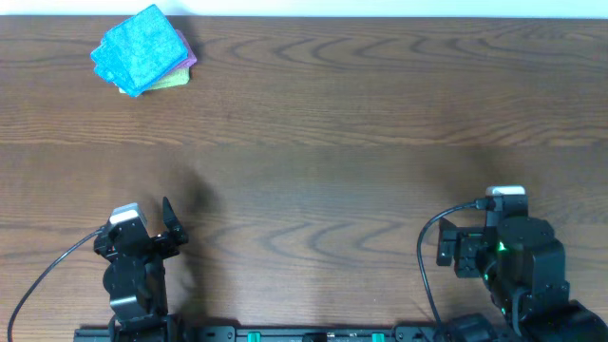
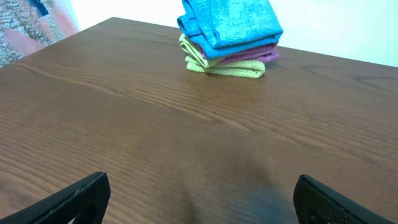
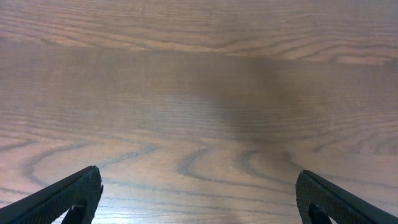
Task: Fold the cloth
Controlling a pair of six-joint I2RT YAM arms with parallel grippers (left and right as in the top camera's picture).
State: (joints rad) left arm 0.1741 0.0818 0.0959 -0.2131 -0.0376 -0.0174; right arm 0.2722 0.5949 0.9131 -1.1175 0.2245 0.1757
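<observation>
Overhead: the cloth [image 1: 141, 47] lies folded atop a purple cloth [image 1: 192, 58] and a light-green cloth [image 1: 172, 84] at upper left of the counter [image 1: 332, 142]; folding appears complete. Left wrist: the left gripper [image 2: 202, 194] has jaws spread and empty, with the stack at top centre. Right wrist: the right gripper [image 3: 199, 193] has jaws spread, holding nothing.

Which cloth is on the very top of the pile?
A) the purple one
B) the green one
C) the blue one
C: in the left wrist view the blue cloth sits on top, with the purple cloth under it and the green cloth at the bottom.
</observation>
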